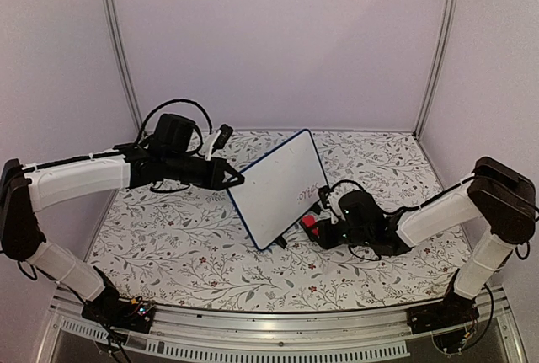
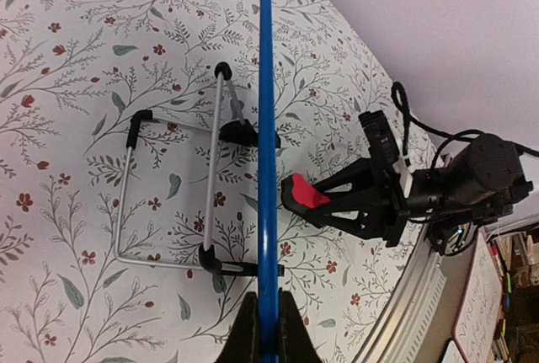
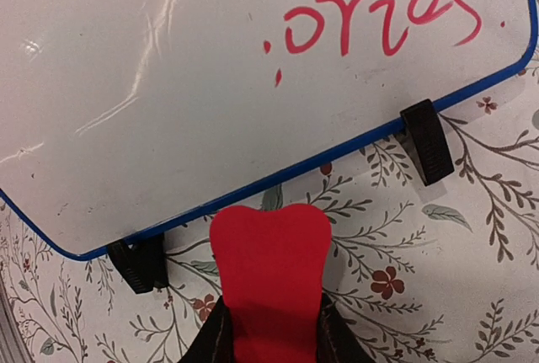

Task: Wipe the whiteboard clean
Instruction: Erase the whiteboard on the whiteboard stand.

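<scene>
Between the left gripper's (image 2: 268, 331) fingers sits the whiteboard's (image 1: 278, 188) blue rim. Jaws clamped on that edge, steadying the board. Board stands tilted on the floral tabletop (image 1: 168, 245), propped by its wire stand (image 2: 168, 194) behind and two black clip feet (image 3: 425, 140) along the bottom edge.

Right gripper (image 3: 274, 329): jaws closed on the red eraser (image 3: 269, 266), which sticks out fwd past the fingertips. Eraser tip is just short of the board's lower rim, approx. between the two feet. Can't tell if it touches the rim; looks just apart, low near the tabletop.

Ahead of the right jaws and off to their right: red writing (image 3: 379, 22), reads like "ories", w/ a couple of stray red marks to its left. Rest of the face ahead of the jaws looks clean, only glare.

Step in hand, as I read it: left holds the board, right is lining up the eraser for a wipe. Writing only partly wiped, so the task is far from done.

Next move prob. needs: lift the eraser up off tabletop level, shift it to the jaws' right, press its flat face on the board over the letters, wipe across. Left grip must hold firm vs. the push, else the board may tip back on its stand. Watch the right-hand foot; it sits close below the writing.
</scene>
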Motion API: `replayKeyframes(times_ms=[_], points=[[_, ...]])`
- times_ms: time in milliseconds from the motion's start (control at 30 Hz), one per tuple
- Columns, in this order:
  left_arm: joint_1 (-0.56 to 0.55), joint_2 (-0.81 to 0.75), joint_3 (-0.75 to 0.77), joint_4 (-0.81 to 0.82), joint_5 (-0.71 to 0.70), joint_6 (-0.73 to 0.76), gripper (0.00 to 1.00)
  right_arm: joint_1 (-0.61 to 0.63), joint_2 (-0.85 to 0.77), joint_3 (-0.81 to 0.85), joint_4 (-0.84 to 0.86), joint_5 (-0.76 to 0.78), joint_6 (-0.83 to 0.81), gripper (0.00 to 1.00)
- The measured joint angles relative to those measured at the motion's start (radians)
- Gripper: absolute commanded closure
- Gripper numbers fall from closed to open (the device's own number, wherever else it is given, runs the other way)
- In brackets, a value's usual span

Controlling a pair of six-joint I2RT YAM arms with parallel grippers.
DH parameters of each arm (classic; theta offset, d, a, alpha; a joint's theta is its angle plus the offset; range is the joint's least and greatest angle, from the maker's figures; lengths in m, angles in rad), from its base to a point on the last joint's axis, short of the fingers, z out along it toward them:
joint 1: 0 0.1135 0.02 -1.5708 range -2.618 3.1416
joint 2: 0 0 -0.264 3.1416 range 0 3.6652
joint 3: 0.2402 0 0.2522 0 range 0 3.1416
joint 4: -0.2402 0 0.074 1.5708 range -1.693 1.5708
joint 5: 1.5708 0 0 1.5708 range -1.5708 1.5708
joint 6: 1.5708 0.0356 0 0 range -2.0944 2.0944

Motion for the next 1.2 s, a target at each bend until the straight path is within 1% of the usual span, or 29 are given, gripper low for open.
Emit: replayKeyframes(times_ms=[233,400,700,933,1067,1200], points=[[0.000,-0.045,0.000,-0.018,-0.010,0.007,1.00,0.002,-0.242,-0.006,-0.071,0.064,-0.012,0.79],[0.000,-0.065,-0.003,-0.027,-0.016,0.012,1.00,0.004,-0.305,0.003,-0.111,0.109,-0.031,0.79],[0.002,-0.106,-0.011,-0.057,-0.034,0.027,1.00,0.005,-0.310,0.011,-0.161,0.127,-0.042,0.79],[0.002,-0.111,-0.011,-0.068,-0.027,0.011,1.00,0.005,-0.293,0.083,-0.176,0.126,-0.066,0.78],[0.002,-0.117,-0.023,-0.066,-0.024,-0.001,1.00,0.005,-0.257,0.136,-0.178,0.119,-0.076,0.79],[0.002,-0.156,-0.048,-0.071,-0.027,0.002,1.00,0.006,-0.182,0.197,-0.177,0.106,-0.080,0.79]])
